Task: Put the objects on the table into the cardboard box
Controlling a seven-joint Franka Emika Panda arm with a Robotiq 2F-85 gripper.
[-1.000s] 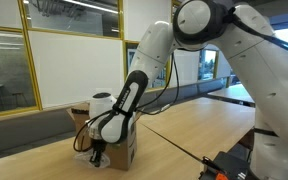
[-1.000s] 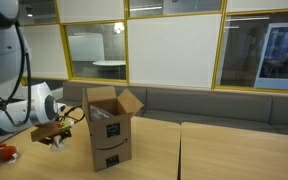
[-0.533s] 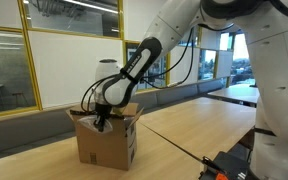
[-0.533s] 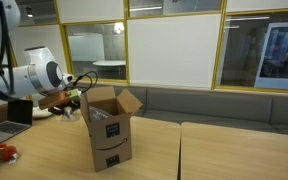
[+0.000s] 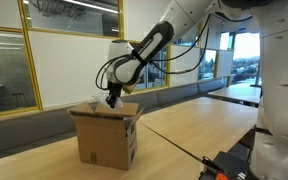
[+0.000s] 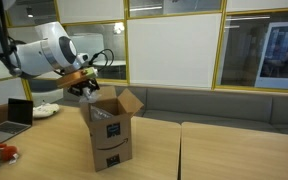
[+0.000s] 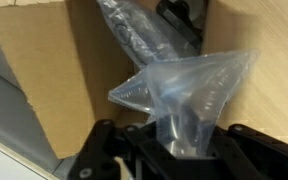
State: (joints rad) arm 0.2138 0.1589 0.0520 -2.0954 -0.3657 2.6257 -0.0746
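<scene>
The clear plastic bag (image 7: 189,95) pinched by the gripper (image 7: 181,150) may be snagged on a flap (image 6: 130,101) of the cardboard box (image 5: 104,140) if dropped off-centre

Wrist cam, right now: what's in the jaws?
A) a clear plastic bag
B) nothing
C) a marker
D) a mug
A: the wrist view shows a clear plastic bag pinched in the gripper, and an exterior view puts it just above the open cardboard box.
</scene>
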